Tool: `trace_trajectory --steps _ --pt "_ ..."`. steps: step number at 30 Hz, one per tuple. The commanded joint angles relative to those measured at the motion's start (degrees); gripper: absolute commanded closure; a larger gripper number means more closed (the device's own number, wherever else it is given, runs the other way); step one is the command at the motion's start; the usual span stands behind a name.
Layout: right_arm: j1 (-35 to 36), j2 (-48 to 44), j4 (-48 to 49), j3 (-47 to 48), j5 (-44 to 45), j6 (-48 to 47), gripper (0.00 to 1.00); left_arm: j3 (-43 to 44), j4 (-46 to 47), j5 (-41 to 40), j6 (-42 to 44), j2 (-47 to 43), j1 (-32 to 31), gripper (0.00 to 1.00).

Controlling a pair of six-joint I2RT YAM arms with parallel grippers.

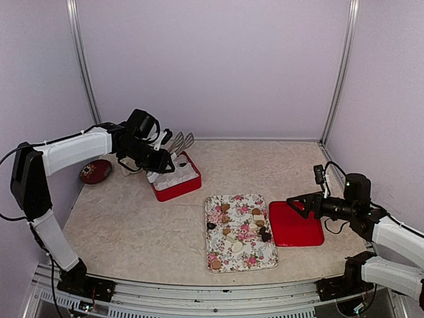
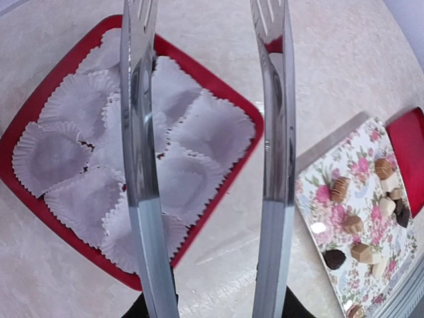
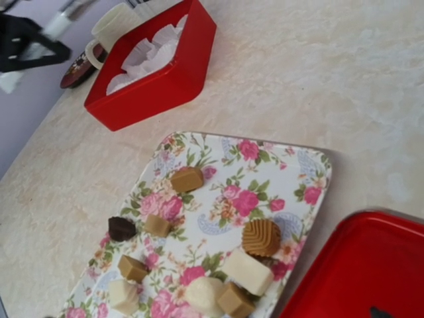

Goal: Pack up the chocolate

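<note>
Steel tongs (image 2: 275,165) pinched in left fingers (image 1: 164,163) over red box (image 2: 254,126) — right fingers (image 1: 298,199) spread wide.

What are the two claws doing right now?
The left gripper is closed on the metal tongs.
The right gripper is open, holding nothing.

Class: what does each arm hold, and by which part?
Left fingers clamp the tongs across both arms, well back from the tips. Right fingers hold nothing.

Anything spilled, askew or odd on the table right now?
Nothing spilled or odd: the white crinkled paper liners in the red square box sit in rows, overlapping a little. The bite-size chocolates all lie on the floral tray, except a dark one in the red box.
</note>
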Motion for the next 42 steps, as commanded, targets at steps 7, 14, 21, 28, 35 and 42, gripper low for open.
trace_trajectory --steps 7,14,21,28,35,42 --pt "-0.7 -1.5 -1.4 0.7 -0.5 -0.2 0.00 -9.5 -9.4 -3.2 2.2 -13.7 -12.5 0.61" --pt "-0.7 -1.8 -1.0 0.4 -0.7 0.1 0.00 -17.9 -11.1 -5.8 -3.1 -17.9 -21.2 0.61" --pt "-0.7 -2.5 -1.2 0.2 -0.9 0.2 0.00 -20.4 -10.2 -6.7 -6.9 -15.7 -28.4 0.61" --pt "-0.8 -4.2 -1.7 -0.5 -0.7 0.7 0.00 -20.6 -8.7 -6.3 -6.4 -12.0 -31.2 0.61" --pt "-0.7 -4.8 -2.6 -0.8 -0.4 0.2 0.00 -20.2 -7.9 -7.1 -5.6 -8.8 -32.3 0.62" --pt "-0.7 -4.7 -2.1 -1.1 -0.5 0.5 0.00 -18.7 -7.4 -7.4 -4.6 -6.1 -32.5 0.62"
